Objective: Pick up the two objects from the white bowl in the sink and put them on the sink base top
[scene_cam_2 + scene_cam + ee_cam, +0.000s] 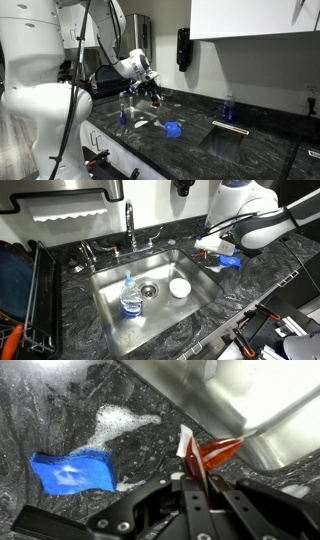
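Jaws: pinching orange-red piece (212,453), hovering over table (50,400) beside blue item (72,472) (apparently readying a set-down).

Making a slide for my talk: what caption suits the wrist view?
Claw holding a red-orange piece over the marbled countertop, beside a blue item.

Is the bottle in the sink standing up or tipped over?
Upright: the bottle stands on the sink floor beside the drain, blue top pointing up.
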You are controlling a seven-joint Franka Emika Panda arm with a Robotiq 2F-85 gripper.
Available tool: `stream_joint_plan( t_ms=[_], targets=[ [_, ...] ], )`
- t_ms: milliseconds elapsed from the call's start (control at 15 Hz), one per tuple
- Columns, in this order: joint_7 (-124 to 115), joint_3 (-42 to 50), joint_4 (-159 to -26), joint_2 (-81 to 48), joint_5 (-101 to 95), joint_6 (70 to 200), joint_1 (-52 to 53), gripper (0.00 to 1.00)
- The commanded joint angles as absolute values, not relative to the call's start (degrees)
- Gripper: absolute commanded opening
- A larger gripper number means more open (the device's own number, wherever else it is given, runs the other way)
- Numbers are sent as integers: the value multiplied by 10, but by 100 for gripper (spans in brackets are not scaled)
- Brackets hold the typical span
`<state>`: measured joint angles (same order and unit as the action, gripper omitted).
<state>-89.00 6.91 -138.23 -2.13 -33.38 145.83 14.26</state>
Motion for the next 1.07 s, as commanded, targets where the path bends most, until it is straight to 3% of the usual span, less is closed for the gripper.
stream_joint_plan(
  t_ms=[0, 467, 533, 667, 1000],
  targets=[
    [-892, 40, -1400, -37, -316, 1481, 88, 1],
    [-868, 93, -1411, -127, -301, 1625, 20, 1],
    [-858, 100, -1407, -131, -300, 1641, 21, 31],
    [-836, 98, -1408, -130, -295, 1669, 10, 36],
    [-750, 78, -1416, -127, -250, 1699, -22, 73]
  ],
)
